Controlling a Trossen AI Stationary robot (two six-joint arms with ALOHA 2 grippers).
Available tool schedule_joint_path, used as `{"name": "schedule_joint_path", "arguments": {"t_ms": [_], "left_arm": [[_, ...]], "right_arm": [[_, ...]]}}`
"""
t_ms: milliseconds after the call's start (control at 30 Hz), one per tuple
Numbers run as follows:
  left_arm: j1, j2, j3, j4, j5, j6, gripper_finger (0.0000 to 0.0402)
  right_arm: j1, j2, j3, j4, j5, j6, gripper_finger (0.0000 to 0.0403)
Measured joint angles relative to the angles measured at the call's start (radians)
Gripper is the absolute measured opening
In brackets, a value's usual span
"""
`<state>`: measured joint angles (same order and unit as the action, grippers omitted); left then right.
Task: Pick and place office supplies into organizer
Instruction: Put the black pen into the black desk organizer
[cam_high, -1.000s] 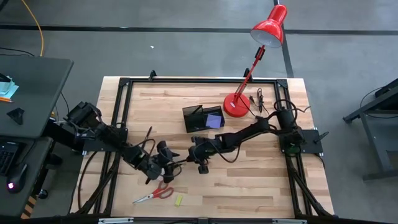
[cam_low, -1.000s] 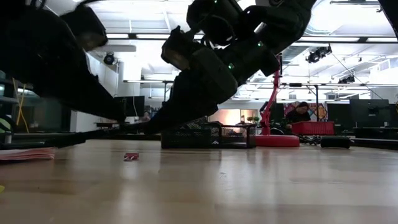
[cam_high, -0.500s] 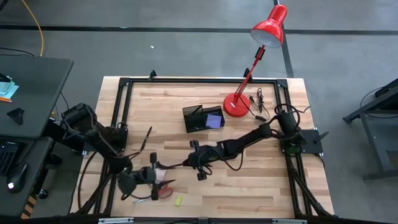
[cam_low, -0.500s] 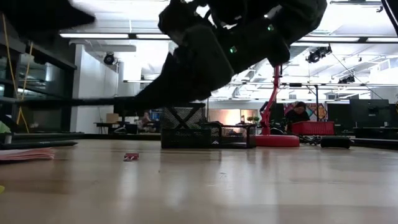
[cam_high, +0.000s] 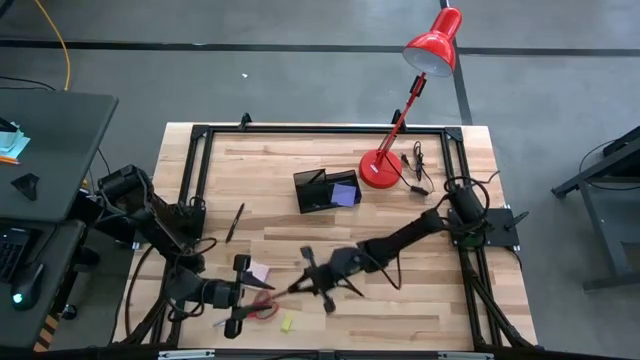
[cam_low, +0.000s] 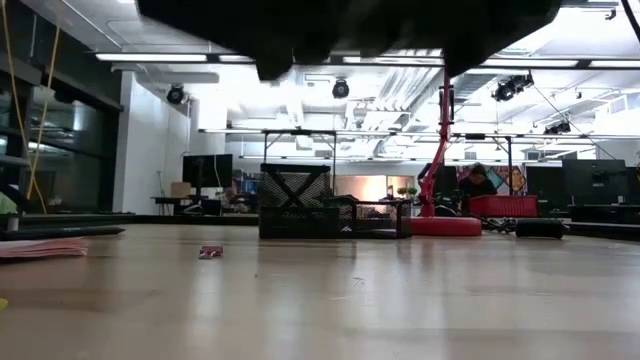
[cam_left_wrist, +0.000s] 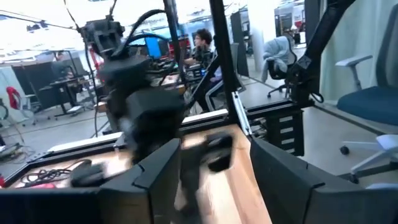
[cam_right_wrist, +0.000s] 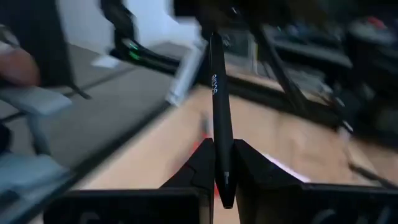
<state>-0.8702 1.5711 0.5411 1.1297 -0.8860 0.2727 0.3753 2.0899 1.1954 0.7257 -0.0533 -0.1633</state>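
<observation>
My right gripper hovers over the near middle of the table, shut on a slim black pen that sticks out toward my left gripper. My left gripper points level toward the table's right, open, with nothing seen between its fingers. Below and beside it lie the red-handled scissors, a pink sticky-note pad and a tiny yellow piece. A second black pen lies flat farther back on the left. The black organizer stands at the far middle with a purple pad inside. My right gripper pinches the pen near one end between its two fingers. The pen lies along the fingers and reaches out past their tips toward the table's left. The gripper comes in nearly level from the right, and the pen looks clear of the table.
A red desk lamp stands on its round base right of the organizer, with a loose black cable beside it. A black frame runs round the tabletop. Bare wood lies between the organizer and the grippers.
Both grippers have stayed close together. The left one swung toward the near edge, rose and turned to point level toward the right. The right one moved toward the near edge, carrying the pen with it.
</observation>
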Motion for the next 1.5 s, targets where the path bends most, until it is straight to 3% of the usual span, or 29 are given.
{"name": "schedule_joint_path", "arguments": {"t_ms": [167,333,400,500,667,767,933,1067,1500], "left_arm": [[-0.018,0.0,-0.001,0.023,0.052,0.043,0.0182],[-0.037,0.0,-0.015,0.137,0.225,0.164,0.0182],[-0.035,0.0,-0.039,0.195,0.247,0.177,0.0181],[-0.033,0.001,-0.088,0.261,0.202,0.181,0.0182],[-0.029,0.0,-0.148,0.399,0.148,0.226,0.0182],[0.028,0.0,-0.157,0.422,0.158,0.232,0.0183],[0.17,0.001,-0.156,0.364,0.326,0.098,0.0183],[0.237,0.001,-0.156,0.332,0.359,0.022,0.0184],[0.256,0.002,-0.105,0.324,0.425,0.013,0.0184]], "right_arm": [[0.059,0.0,0.0,0.072,0.063,-0.074,0.0014],[0.087,0.0,0.0,0.133,0.07,-0.154,0.0013],[0.096,0.0,-0.032,0.187,0.069,-0.16,0.0013],[0.106,0.001,-0.154,0.418,0.056,-0.152,0.0012],[0.116,0.0,-0.387,0.849,0.141,-0.169,0.0012],[0.103,-0.019,-0.415,0.83,0.2,-0.152,0.0016],[0.072,-0.022,-0.375,0.823,0.178,-0.157,0.0021],[0.055,-0.022,-0.355,0.814,0.177,-0.157,0.0019],[0.023,-0.022,-0.35,0.804,0.177,-0.104,0.0018]]}}
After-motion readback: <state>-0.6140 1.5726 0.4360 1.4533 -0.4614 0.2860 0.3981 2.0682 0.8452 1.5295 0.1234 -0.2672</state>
